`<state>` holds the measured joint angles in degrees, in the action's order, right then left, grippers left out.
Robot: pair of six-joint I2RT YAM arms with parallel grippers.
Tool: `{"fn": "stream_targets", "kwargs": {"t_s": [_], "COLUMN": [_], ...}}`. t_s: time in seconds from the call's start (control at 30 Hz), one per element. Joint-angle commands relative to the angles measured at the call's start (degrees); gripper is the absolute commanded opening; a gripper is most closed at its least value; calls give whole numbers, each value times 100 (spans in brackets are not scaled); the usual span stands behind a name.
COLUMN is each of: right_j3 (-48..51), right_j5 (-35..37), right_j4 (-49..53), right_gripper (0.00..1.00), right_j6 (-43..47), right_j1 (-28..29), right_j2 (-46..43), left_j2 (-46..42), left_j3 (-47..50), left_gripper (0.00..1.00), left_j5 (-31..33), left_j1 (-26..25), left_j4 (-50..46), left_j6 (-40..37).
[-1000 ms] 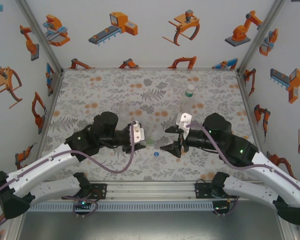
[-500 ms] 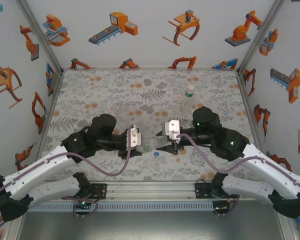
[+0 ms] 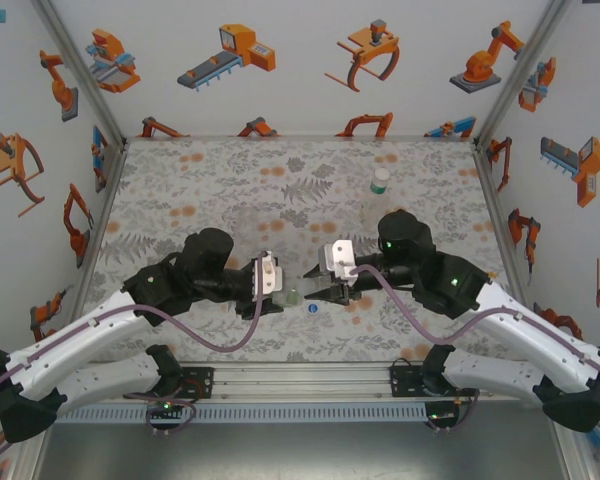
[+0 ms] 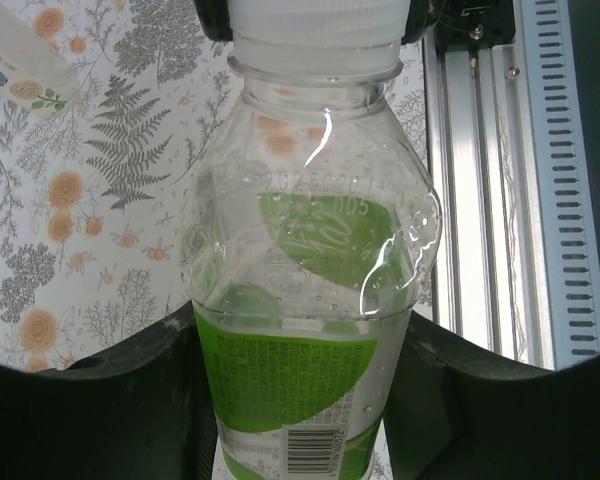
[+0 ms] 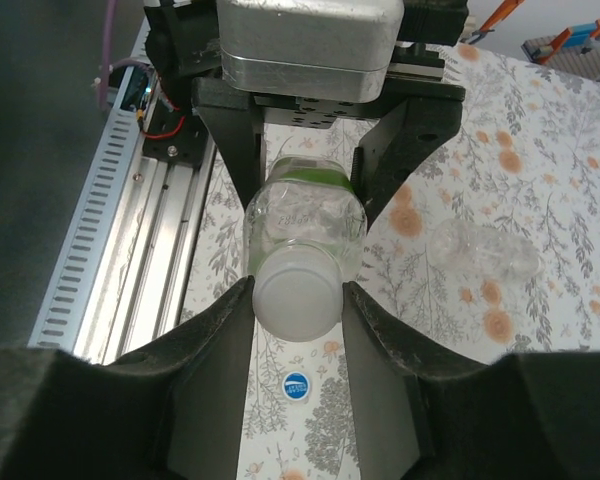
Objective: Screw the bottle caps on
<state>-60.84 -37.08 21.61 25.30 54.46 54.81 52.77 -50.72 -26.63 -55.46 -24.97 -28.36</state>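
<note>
The left gripper (image 3: 283, 292) is clenched around a clear plastic bottle with a green label (image 4: 310, 300), held lying level above the middle of the patterned mat (image 3: 180, 190). The right gripper (image 5: 295, 310) clamps the white round screw cap (image 5: 295, 290) sitting on the bottle's neck. A small blue round cap (image 5: 297, 385) lies on the mat just beside it, at 5 o'clock.

White walls (image 3: 300, 100) w/ orange robot pics (image 3: 228, 56), floral mat (image 3: 230, 170)
</note>
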Motion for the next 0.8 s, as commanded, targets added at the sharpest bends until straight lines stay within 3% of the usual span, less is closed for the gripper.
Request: {"fn": "stream_targets", "kwargs": {"t_s": [0.0,0.17,0.37,0.6,0.77], "right_j3": [-72,39,456,1151,1437], "right_j5": [-61,305,903,2049,3126], "right_j4": [-252,-448,-1279,-2598,-2717], "right_gripper": [32,0,0,0,0], "right_j6": [-9,-233,-1473,-4208,-6122], "right_j1": [-16,-15,-15,-16,35], "right_j2": [-30,-110,-155,-155,-185], "left_j2": [-35,-22,19,169,310], "left_j3": [-118,-104,130,237,290], "left_gripper": [0,0,0,0,0], "left_j5": [-141,-5,820,1367,1611], "left_j1": [-35,-35,-35,-30,-22], "left_j4": [-56,21,545,992,1241], "left_j6": [8,14,106,78,55]}}
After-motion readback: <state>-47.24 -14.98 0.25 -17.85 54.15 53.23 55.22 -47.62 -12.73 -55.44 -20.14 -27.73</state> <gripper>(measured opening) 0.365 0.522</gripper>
